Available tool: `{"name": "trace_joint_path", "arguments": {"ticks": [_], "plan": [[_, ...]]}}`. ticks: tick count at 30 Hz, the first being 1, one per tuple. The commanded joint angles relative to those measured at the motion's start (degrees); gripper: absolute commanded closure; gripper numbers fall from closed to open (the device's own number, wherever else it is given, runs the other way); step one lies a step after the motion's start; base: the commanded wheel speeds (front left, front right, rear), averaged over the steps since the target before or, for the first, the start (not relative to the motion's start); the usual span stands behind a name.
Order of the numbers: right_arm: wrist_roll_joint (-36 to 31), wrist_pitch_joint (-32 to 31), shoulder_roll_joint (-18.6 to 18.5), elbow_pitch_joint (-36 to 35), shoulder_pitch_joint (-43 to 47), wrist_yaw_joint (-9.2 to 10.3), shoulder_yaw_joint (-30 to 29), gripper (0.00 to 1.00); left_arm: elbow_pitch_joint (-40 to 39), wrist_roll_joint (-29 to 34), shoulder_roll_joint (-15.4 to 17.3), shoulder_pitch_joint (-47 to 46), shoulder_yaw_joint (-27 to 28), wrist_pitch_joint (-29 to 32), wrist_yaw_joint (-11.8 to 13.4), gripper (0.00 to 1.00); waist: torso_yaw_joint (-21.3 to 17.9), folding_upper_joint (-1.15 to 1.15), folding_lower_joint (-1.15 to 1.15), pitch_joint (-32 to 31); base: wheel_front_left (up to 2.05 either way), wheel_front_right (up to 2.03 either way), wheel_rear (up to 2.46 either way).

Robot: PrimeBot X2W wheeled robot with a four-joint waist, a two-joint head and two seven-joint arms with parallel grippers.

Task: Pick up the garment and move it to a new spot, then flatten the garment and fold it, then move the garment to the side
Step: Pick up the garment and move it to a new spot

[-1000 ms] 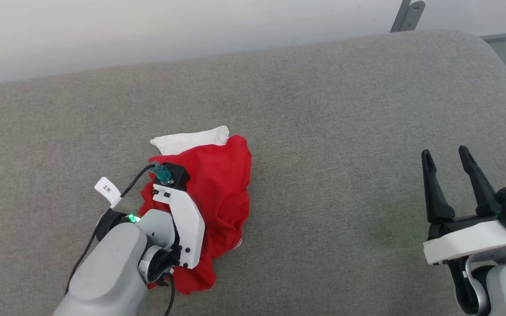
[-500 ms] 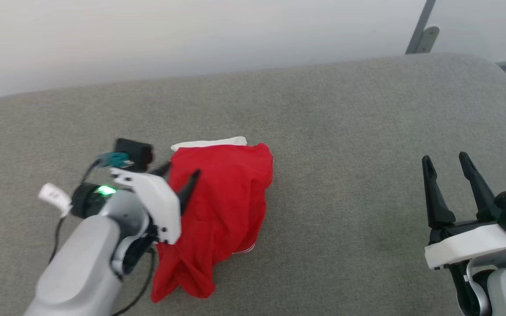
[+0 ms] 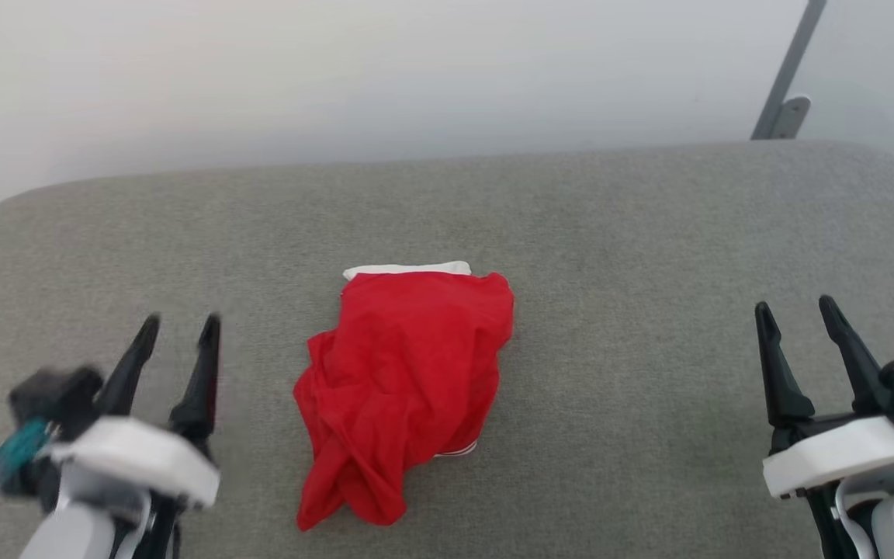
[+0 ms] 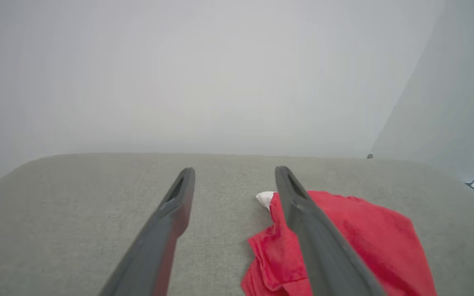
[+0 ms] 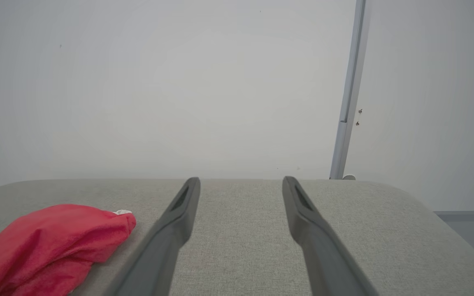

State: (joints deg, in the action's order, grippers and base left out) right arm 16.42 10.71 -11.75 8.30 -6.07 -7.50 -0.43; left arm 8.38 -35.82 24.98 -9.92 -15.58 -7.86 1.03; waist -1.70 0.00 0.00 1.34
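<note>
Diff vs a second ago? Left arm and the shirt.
The left gripper let go of the garment and pulled back toward the robot, fingers open, clear of it. The head camera shifted too. Unchanged: garment crumpled on the grey cushion, right gripper open, idle.

A grey padded surface (image 3: 610, 233) covered in woven fabric spans the head view, its far edge running from 9 o'clock to 3 o'clock, with 2 rounded corners at 10 and 2 o'clock. 1 thing lies directly on it: a bright red T-shirt (image 3: 408, 388), crumpled into a heap near the middle of the surface. The heap is longer than wide, stretching from 1 o'clock to 7 o'clock. A white sleeve (image 3: 408, 269) peeks out flat at the heap's 12 o'clock edge, and a bit of red-and-white striped trim (image 3: 459, 450) shows at its 5 o'clock edge.
</note>
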Motion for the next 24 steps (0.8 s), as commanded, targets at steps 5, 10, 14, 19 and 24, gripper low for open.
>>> {"name": "trace_joint_path", "arguments": {"ticks": [5,10,14,19,24], "plan": [[-0.3,0.4,0.3,0.4,1.4,0.02,-1.0,0.00,-1.7,-1.2,0.7,6.8,2.4,-4.0,1.0,0.00,1.3,0.00,0.00,-1.0,0.00,0.00,0.00],[-0.6,0.3,0.6,0.2,1.9,0.02,-1.7,0.00,-3.6,-0.9,0.4,11.6,4.9,-6.4,1.9,0.00,2.2,0.00,0.00,-1.5,0.00,0.00,0.00],[-0.5,0.4,0.6,0.2,2.4,0.02,-2.2,0.00,-5.3,-0.3,-0.7,14.3,7.0,-7.1,1.7,0.00,3.0,0.00,0.00,-1.7,0.00,0.00,0.00],[-0.6,0.9,0.7,0.5,3.0,0.02,-2.6,0.00,-5.8,0.6,-1.8,15.9,8.6,-7.3,1.2,0.00,3.9,0.00,0.00,-1.9,0.00,0.00,0.00],[-0.7,1.0,1.0,0.8,3.4,0.02,-2.5,0.00,-6.4,1.6,-3.0,16.6,10.8,-7.4,0.5,0.00,4.4,0.00,0.00,-2.0,0.00,0.00,0.00]]}}
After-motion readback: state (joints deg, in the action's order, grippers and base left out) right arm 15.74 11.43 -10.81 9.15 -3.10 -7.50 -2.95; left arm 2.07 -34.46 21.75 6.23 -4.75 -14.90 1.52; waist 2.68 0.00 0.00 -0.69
